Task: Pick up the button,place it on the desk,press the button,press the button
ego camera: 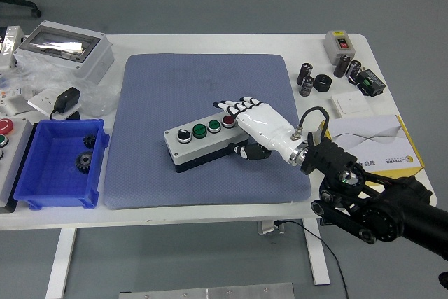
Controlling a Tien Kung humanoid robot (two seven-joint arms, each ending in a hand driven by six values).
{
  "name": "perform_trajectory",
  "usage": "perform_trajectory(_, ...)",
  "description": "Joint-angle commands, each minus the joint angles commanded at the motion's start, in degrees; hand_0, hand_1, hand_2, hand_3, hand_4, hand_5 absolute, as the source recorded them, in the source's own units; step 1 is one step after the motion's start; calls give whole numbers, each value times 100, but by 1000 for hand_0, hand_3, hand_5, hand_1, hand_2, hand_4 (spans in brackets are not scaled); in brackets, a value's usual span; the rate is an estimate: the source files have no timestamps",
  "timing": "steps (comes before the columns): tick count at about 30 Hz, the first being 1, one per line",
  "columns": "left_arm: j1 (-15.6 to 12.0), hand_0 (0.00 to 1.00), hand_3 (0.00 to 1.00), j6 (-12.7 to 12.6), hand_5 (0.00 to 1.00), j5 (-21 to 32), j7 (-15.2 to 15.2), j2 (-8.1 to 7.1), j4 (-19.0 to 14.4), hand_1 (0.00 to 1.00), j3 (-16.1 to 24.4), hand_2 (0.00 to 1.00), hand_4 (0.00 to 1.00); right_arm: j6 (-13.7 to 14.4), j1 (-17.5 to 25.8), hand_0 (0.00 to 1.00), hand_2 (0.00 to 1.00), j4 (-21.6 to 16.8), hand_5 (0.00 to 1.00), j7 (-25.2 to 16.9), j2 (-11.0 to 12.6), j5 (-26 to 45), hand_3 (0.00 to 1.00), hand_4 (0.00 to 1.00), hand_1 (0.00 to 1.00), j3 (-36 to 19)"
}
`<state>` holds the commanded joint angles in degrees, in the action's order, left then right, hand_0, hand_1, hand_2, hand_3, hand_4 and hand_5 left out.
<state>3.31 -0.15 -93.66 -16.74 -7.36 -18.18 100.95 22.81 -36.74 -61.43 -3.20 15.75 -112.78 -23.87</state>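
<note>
A grey button box (201, 140) with a black base is seen lying on the blue-grey mat (203, 89) that covers the middle of the white table (231, 41), slightly below the mat's centre and turned so that its right end points toward about two o'clock. Four controls are carried on its top face in a row: a black knob at the left, two green buttons in the middle, and a red button (228, 121) at the right end. The right hand (253, 125), white with black finger joints, is brought in from the five o'clock corner on a black arm and is closed around the box's right end: the fingers (238, 106) are laid across the top by the red button and the thumb is curled against the lower side (whether the box is lifted clear of the mat cannot be told). At nine o'clock from the box, a blue bin (61, 162) holding black gears (87, 152) is set at the mat's left edge. At ten o'clock, a grey enclosure with a clear lid (64, 50) and a black power adapter (68, 99) are found. At three o'clock, just beyond the hand, a yellow and white carton (374, 143) is placed, and at one to two o'clock, black capacitors (306, 78), a white wall switch (351, 106) and a small grey switch box (341, 43) are scattered.
</note>
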Motion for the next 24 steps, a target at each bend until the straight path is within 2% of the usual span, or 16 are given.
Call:
perform_trajectory(1, -2, 593, 623, 5, 2, 2, 8, -1, 1, 497, 1, 491, 166, -8, 2, 946, 959, -9, 2, -2, 23, 38, 996, 527, 912, 5)
perform_trajectory(13, 8, 585, 619, 48, 2, -8, 47, -12, 6, 494, 15, 487, 146, -324, -107, 944, 965, -69, 2, -30, 217, 207, 998, 541, 912, 120)
perform_trajectory(19, 7, 575, 619, 86, 2, -5, 48, -19, 2, 490, 18, 483, 130, -724, -295, 950, 976, -112, 2, 28, 303, 102, 998, 550, 916, 149)
perform_trajectory(24, 18, 575, 619, 136, 2, -20, 64, -30, 0, 490, 37, 483, 130, -1236, -582, 950, 976, -217, 2, 91, 430, 81, 998, 550, 916, 271)
